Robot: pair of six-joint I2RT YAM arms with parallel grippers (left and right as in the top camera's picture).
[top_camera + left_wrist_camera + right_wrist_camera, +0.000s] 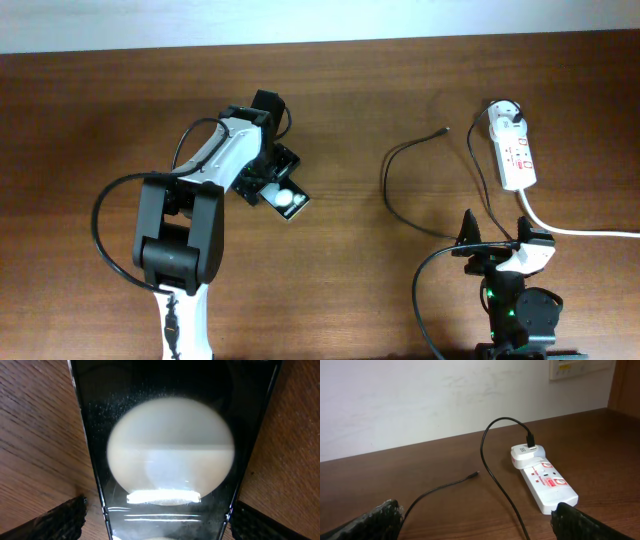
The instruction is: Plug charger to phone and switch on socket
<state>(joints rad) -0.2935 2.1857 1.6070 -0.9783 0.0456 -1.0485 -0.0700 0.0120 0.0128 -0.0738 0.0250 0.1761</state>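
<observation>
Charger head sits in the socket, but its tip lies loose on the worktop, well apart from the phone. The left hand straddles the phone, fingers apart. The right hand gapes empty. Plugging in and switching on seem left to do.

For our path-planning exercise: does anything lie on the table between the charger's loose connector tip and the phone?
Nothing visible does: only bare table lies between the connector tip and the phone. The left pincer does sit over the phone, its fingers on either side, hiding most of it from overhead.

Charger in socket — tip free
</observation>
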